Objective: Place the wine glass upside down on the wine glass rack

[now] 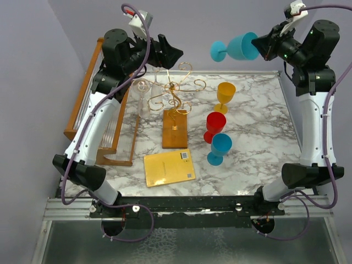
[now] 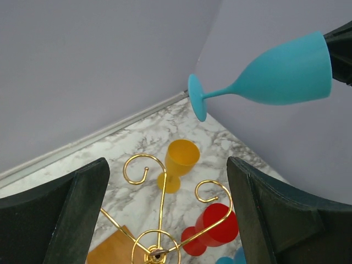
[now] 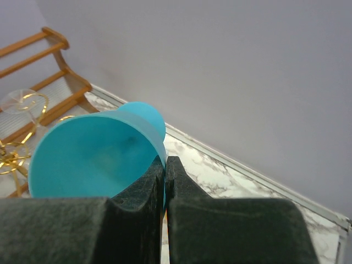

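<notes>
Glass [image 1: 242,47] sideways in right gripper [image 1: 266,45]

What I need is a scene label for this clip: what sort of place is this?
Probably a robotics lab bench: two arms bolted to a metal rail, bare walls, and staged coloured goblets beside a gold wine glass rack on a marble-look table.

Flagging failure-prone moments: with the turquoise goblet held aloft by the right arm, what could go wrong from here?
1. The right gripper pinches only the rim of the turquoise plastic wine glass in its jaws, held sideways; it may pivot or slip.
2. The open left gripper hovers over the gold wire glass rack and could block the approach.
3. The yellow goblet and red goblet stand beside the rack; a low swing could topple them.
</notes>
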Robot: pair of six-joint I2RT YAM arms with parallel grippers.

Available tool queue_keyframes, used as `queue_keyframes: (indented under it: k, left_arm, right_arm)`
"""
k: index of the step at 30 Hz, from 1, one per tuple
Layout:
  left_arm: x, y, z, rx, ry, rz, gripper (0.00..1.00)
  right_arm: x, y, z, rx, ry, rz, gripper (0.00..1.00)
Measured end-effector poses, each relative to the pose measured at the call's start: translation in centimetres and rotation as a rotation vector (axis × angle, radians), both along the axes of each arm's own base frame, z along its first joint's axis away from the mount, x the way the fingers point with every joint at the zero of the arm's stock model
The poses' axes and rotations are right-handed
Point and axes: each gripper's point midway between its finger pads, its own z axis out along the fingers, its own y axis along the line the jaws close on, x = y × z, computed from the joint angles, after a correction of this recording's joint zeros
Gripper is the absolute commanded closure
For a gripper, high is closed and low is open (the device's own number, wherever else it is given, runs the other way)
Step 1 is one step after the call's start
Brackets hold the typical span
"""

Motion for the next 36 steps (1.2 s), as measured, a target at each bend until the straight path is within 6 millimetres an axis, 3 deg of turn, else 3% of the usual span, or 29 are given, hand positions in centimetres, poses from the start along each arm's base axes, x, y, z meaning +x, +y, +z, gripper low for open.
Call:
queue_keyframes:
  k: [5,9,13,19,31,36]
  left_arm:
    - [0.9,-2.0,-1.2,-0.076,0.087,-0.077,0.22]
    - [1.3,-3.5,-1.5,-0.118,0.123,-0.135,0.25]
    - [1.3,-5.3,-1.6,-0.152,0.149,-0.196,0.27]
    - [1.2,-7.2,-2.8,-0.18,0.21,-0.256,0.39]
    - [0.3,-8.2,-2.7,-0.186,0.221,-0.312,0.72]
    - [0.2,-8.4,-2.9,-0.185,0.221,-0.325,0.75]
  right_arm:
    - [-0.9,1.8,1.3,0.056,-0.021,0.092,0.99]
    - [-2.0,3.3,2.3,0.095,-0.032,0.177,0.99]
    - [-3.1,4.2,3.0,0.117,-0.042,0.239,0.99]
    - [-4.5,5.0,3.7,0.117,-0.066,0.297,0.99]
    - [-4.9,5.2,3.1,0.102,-0.068,0.325,0.99]
    - [-4.6,5.2,2.5,0.093,-0.068,0.324,0.99]
